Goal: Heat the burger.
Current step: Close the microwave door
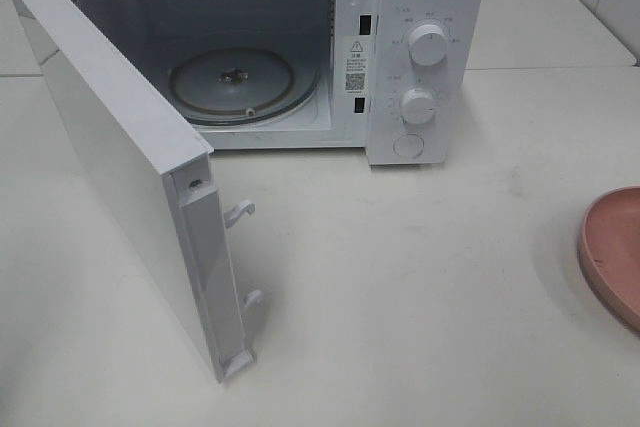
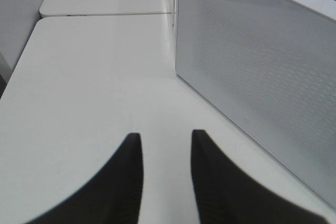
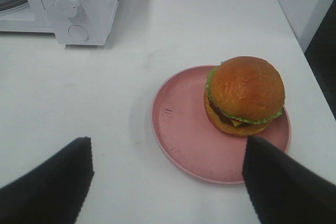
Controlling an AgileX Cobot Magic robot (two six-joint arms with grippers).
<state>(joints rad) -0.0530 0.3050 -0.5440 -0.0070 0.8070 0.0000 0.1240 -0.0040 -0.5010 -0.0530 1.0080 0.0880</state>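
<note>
burger (image 3: 244, 96) sits on the pink plate (image 3: 184, 129), right of centre in the right wrist view, ungrasped. microwave (image 1: 420, 47) door (image 1: 110, 167) stands open, turntable (image 1: 243, 84) bare: loading remains. right gripper (image 3: 168, 177) spread wide; left gripper (image 2: 165, 171) narrowly parted, empty.

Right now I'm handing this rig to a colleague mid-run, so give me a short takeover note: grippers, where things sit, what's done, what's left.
Left gripper: nothing between its fingers, narrow gap, above bare table beside the microwave door.
Right gripper: open wide, holding nothing, above the near edge of the pink plate.
Burger: on the plate, toward one side, to the right of the microwave.
Done: door stands wide open; the glass turntable is bare.
Left: pick up the burger, put it on the turntable, shut the door, set the dials.
</note>
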